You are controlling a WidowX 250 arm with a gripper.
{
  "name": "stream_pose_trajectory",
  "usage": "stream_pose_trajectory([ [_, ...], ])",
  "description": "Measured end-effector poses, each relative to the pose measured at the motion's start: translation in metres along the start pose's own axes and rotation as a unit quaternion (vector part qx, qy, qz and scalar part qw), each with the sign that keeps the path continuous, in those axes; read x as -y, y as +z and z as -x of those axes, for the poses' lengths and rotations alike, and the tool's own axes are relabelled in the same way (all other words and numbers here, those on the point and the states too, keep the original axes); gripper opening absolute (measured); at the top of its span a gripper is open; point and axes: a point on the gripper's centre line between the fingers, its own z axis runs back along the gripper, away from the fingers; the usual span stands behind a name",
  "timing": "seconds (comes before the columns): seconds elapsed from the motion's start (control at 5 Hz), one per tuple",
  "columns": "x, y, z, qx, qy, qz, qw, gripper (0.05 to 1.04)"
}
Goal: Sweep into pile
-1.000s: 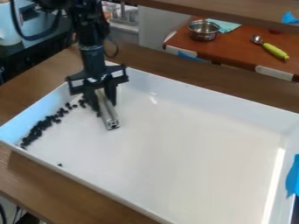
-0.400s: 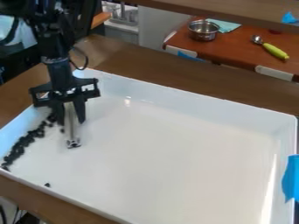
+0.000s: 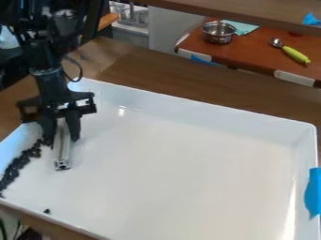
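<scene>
Dark bits (image 3: 19, 164) are lining the left end of the white tray (image 3: 188, 164)

Along the tray's left wall the bits are lying in a ragged band; one loose bit (image 3: 47, 211) is sitting apart, near the tray's front wall. Next, inside the tray's left part, the gripper (image 3: 61, 136) is pinching a metal bar (image 3: 63, 152), which is pointing down toward the tray's floor. Beyond the tray's far wall, a metal bowl (image 3: 218, 33) and then a green-handled scoop (image 3: 291, 52) are resting. Blue tape (image 3: 312, 192) is clinging to the tray's right wall.
</scene>
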Motion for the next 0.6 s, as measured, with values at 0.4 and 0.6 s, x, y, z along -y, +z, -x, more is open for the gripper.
stream_pose_trajectory([
  [0.4, 0.058, 0.022, 0.055, -0.009, -0.105, 0.073, 0.9918, 0.382],
  [0.6, 0.068, 0.016, 0.073, -0.002, -0.140, 0.072, 0.9875, 0.382],
])
